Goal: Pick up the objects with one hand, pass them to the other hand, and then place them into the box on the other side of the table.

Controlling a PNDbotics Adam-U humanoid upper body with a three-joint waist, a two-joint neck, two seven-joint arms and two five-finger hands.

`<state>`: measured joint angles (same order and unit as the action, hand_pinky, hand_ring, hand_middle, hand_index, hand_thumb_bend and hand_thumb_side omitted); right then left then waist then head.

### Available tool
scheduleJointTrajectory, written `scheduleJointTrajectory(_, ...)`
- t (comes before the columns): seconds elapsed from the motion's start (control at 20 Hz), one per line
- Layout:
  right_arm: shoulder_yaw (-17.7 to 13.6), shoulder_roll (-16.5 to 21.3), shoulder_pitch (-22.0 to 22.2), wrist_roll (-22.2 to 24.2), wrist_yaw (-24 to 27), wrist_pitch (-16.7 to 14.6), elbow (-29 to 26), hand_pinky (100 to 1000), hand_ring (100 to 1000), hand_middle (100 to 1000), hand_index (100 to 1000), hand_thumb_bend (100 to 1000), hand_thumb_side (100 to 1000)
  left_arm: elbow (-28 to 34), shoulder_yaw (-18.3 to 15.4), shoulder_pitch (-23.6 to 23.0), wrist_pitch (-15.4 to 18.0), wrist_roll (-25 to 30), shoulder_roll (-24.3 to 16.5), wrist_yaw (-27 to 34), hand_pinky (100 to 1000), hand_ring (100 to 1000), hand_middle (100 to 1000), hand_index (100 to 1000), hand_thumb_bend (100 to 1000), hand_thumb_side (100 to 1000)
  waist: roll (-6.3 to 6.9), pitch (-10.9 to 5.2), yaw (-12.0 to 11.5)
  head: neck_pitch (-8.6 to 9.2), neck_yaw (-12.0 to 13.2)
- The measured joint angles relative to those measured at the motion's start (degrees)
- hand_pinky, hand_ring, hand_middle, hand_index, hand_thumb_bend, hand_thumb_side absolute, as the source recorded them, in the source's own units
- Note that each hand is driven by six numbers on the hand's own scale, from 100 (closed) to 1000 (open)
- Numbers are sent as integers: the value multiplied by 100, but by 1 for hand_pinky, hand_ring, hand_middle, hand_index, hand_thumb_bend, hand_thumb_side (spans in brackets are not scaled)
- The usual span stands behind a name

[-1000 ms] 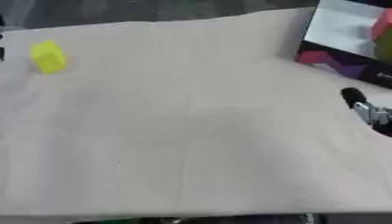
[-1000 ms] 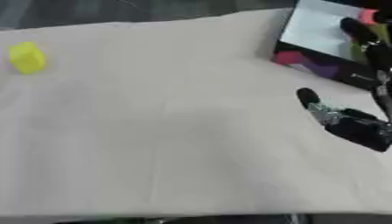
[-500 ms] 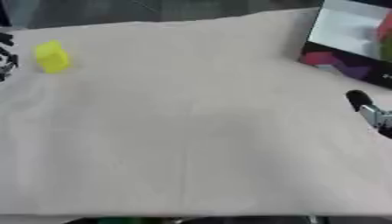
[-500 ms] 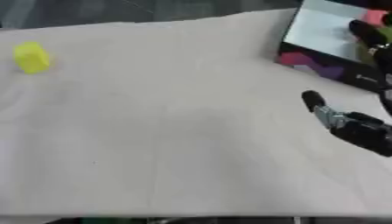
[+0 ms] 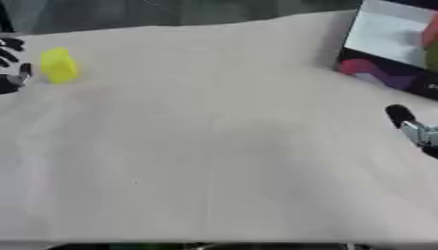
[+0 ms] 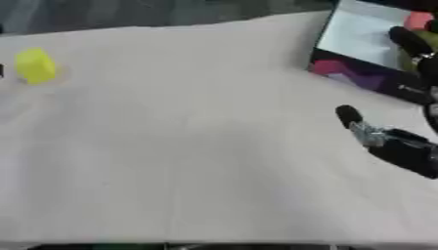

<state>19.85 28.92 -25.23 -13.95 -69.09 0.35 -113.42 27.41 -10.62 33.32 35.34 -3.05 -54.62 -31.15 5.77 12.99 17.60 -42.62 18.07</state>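
Note:
A small yellow block (image 5: 59, 65) lies on the beige cloth at the far left of the table. My left hand (image 5: 10, 68) shows at the left edge, just left of the block, its fingers spread and holding nothing; I cannot tell whether it touches the block. My right hand (image 6: 402, 149) rests open at the right side, thumb (image 6: 349, 116) pointing out over the cloth and fingers (image 6: 410, 41) raised in front of the box (image 6: 363, 39). The box stands at the far right corner, with a white inside and a dark, pink-patterned front wall.
Inside the box lies a pink-orange thing (image 6: 417, 20), with something greenish beside it. The beige cloth (image 5: 214, 146) covers the whole table; its near edge runs along the bottom of the view.
My left hand has come in from the left edge and now sits beside the yellow block. The right hand has stayed about where it was.

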Motion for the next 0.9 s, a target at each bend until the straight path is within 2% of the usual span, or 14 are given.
scheduleJointTrajectory(0.2, 1, -42, -3, -37, 0, 38, 0, 687, 803, 1000, 874, 540, 523, -37, 18, 22, -147, -391, 41, -391, 726, 743, 793, 912, 111, 452, 60, 117, 48, 76, 24)
scheduleJointTrajectory(0.4, 2, -104, -25, -100, 0, 100, 0, 668, 800, 1000, 872, 576, 512, -37, -102, 60, -312, -778, 93, -777, 731, 754, 793, 913, 161, 415, 125, 260, 103, 164, 67)
scheduleJointTrajectory(0.65, 2, -191, -32, -198, -12, 201, 0, 652, 800, 1000, 870, 606, 503, 33, -427, 102, -536, -1251, 173, -1203, 726, 753, 788, 917, 247, 302, 210, 412, 153, 322, 158)
scheduleJointTrajectory(0.8, 2, -245, -44, -255, -18, 259, 0, 644, 799, 1000, 868, 621, 501, 34, -468, 102, -631, -1549, 184, -1386, 726, 754, 786, 919, 325, 189, 250, 512, 194, 431, 245)
scheduleJointTrajectory(0.9, 2, -275, -47, -290, -20, 294, 0, 640, 798, 1000, 867, 629, 502, -5, -453, 100, -669, -1745, 211, -1489, 724, 752, 784, 920, 346, 179, 281, 553, 220, 499, 305)
